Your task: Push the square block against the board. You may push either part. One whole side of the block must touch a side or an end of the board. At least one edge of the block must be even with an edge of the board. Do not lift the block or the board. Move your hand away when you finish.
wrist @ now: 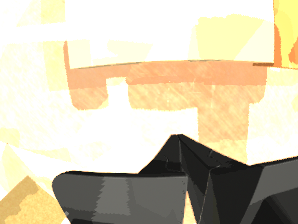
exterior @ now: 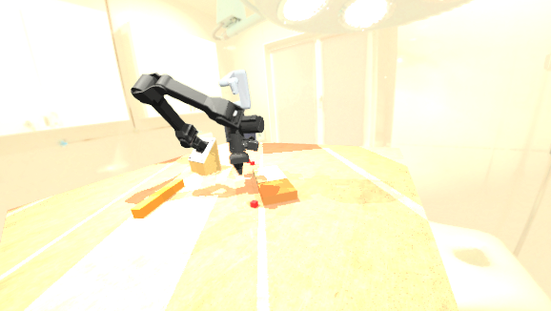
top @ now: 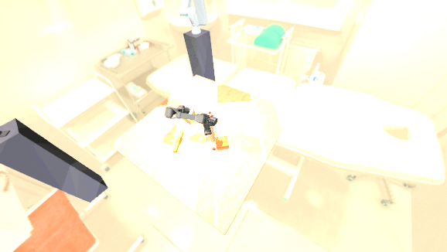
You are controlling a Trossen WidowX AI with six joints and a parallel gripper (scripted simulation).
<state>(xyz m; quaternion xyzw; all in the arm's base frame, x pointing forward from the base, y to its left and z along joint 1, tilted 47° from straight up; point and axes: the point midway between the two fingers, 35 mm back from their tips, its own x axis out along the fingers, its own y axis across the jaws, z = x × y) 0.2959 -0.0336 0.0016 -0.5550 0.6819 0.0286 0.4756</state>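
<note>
The square orange block (top: 222, 143) (exterior: 278, 192) lies flat on the table; its bright top (wrist: 165, 35) fills the upper wrist view, with its near side facing the fingers. The board, a long narrow orange bar (top: 178, 141) (exterior: 158, 198), lies flat well to the left of the block, with a wide gap between them. It cannot be made out in the wrist view. My gripper (top: 208, 133) (exterior: 239, 172) (wrist: 176, 140) is shut and empty. Its tips point down on the board-facing side of the block, a short gap away. The exact tip height is hard to tell.
A small red cube (top: 213, 148) (exterior: 254, 204) lies close to the block's near left corner. Another red cube (top: 209, 112) (exterior: 252, 163) lies farther back, beyond the gripper. A box with a white top (exterior: 206, 162) stands behind, near the arm's base. Strong glare washes out the table.
</note>
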